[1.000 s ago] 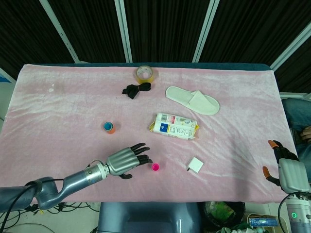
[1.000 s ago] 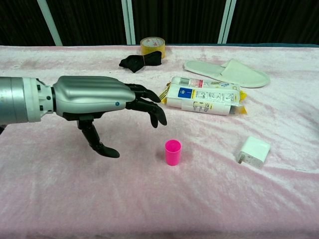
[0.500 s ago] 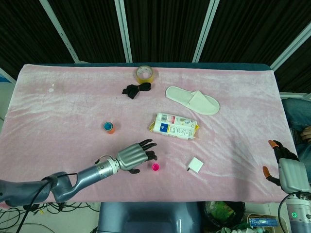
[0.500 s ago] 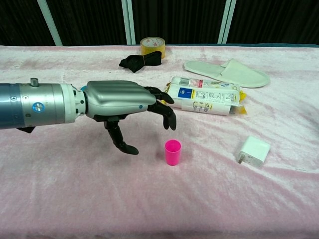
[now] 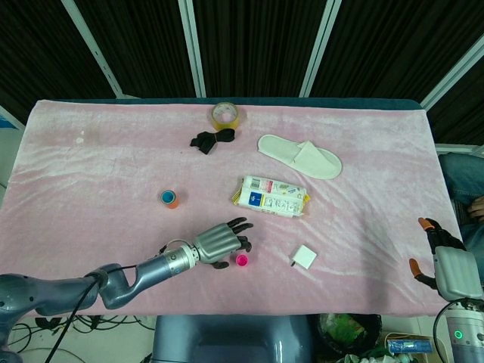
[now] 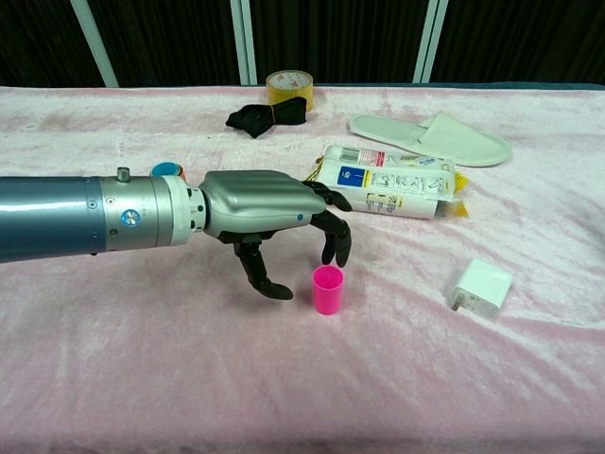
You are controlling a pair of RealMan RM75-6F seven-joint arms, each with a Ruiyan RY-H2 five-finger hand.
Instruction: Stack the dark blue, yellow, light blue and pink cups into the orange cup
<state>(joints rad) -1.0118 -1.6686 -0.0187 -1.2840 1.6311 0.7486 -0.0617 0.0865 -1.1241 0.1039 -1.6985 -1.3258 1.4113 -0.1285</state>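
A small pink cup [image 6: 328, 288] [image 5: 242, 260] stands upright on the pink cloth near the front edge. My left hand [image 6: 274, 213] [image 5: 221, 243] hovers just left of and above it, palm down, fingers spread and curled over the cup's rim, thumb low beside it, holding nothing. The orange cup [image 5: 169, 199], with a blue cup nested inside, stands further back left; in the chest view only its top [image 6: 166, 170] peeks over my forearm. My right hand [image 5: 445, 261] rests off the table's right edge; how its fingers lie is unclear.
A white charger block [image 6: 482, 288] lies right of the pink cup. A printed packet [image 6: 388, 182], a white slipper [image 6: 433, 138], a black cloth piece [image 6: 260, 117] and a tape roll [image 6: 288, 88] lie further back.
My left hand has moved right and lower, closing in on the pink cup until its fingers hang over the rim. The cup and my right hand have not moved.
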